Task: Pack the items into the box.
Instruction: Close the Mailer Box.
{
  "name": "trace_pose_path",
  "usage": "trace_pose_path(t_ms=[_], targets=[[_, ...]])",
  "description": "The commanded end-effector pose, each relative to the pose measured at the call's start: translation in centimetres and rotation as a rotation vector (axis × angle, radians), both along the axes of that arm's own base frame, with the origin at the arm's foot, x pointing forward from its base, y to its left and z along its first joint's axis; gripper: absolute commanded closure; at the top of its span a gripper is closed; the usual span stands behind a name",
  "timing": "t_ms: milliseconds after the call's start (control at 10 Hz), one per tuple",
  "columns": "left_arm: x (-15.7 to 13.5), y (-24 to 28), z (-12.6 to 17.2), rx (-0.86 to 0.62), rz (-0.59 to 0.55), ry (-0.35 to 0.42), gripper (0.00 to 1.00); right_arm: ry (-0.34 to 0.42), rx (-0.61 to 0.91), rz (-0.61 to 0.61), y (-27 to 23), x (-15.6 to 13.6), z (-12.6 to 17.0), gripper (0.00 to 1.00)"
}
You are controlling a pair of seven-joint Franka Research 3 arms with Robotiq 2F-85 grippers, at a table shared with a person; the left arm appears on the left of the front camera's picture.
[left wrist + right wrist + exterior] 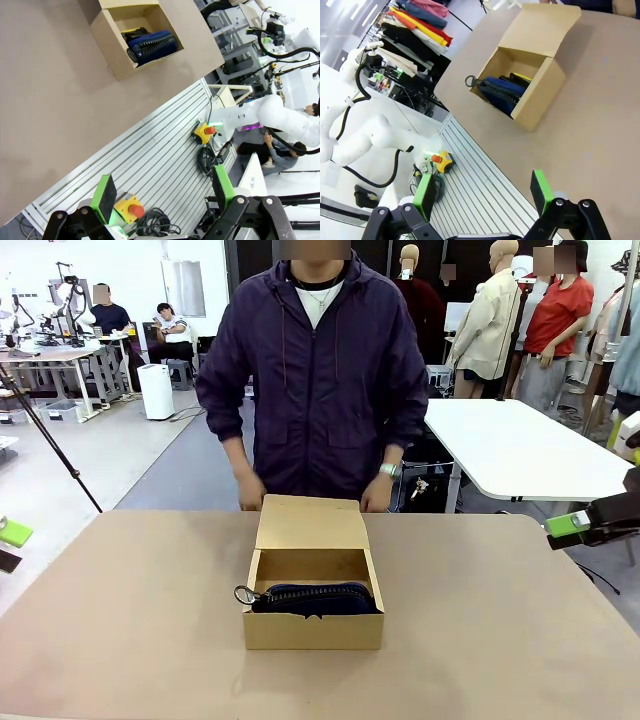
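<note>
1. The left gripper point(165, 195) hangs off the left side of the table point(120, 620), above slotted metal rails point(150, 160). Its jaws stand wide apart and hold nothing. It is well apart from the box, which suggests this arm has no job at the moment.

2. The box point(312, 630), brown cardboard, sits in the middle of the table. Its flap lid point(308, 522) is folded back toward the person, so the top is open.

3. Inside, the dark navy pouch point(315, 598) lies lengthwise against the near wall. Its ring loop point(243, 594) pokes over the left corner.

4. In the right wrist view, a yellow knife point(522, 76) lies behind the pouch, with a black item point(511, 79) between them. I judge the black item to be the stapler, though little of it shows. All three items seem to be packed, so the likely remaining step is closing the flap.

5. The person stands at the far side. One hand point(250, 500) and the other hand point(377, 498) rest at the table edge just behind the flap. They seem well placed to steady the box or fold the lid.

6. The right gripper point(482, 192) is off the table's right side, well apart from the box. Its green-padded jaws are spread and empty. Its camera looks down at the open box.
</note>
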State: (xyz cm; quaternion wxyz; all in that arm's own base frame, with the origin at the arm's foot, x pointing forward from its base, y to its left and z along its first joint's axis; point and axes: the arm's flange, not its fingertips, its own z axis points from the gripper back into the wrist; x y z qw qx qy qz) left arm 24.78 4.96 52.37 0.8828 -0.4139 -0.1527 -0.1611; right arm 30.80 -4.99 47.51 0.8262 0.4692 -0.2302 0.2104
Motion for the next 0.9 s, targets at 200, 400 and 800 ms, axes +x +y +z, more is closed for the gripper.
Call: trace_pose_path(t_ms=[200,400,800], targets=[[-0.13,0.21,-0.17,0.003,-0.009,-0.012,0.0,-0.001,0.019,-0.002,-0.16,-0.25,0.26,0.0],[-0.13,0.21,-0.17,0.003,-0.009,-0.012,0.0,-0.001,0.019,-0.002,-0.16,-0.25,0.26,0.0],[-0.13,0.21,-0.17,0.003,-0.009,-0.012,0.0,-0.001,0.019,-0.002,-0.16,-0.25,0.26,0.0]])
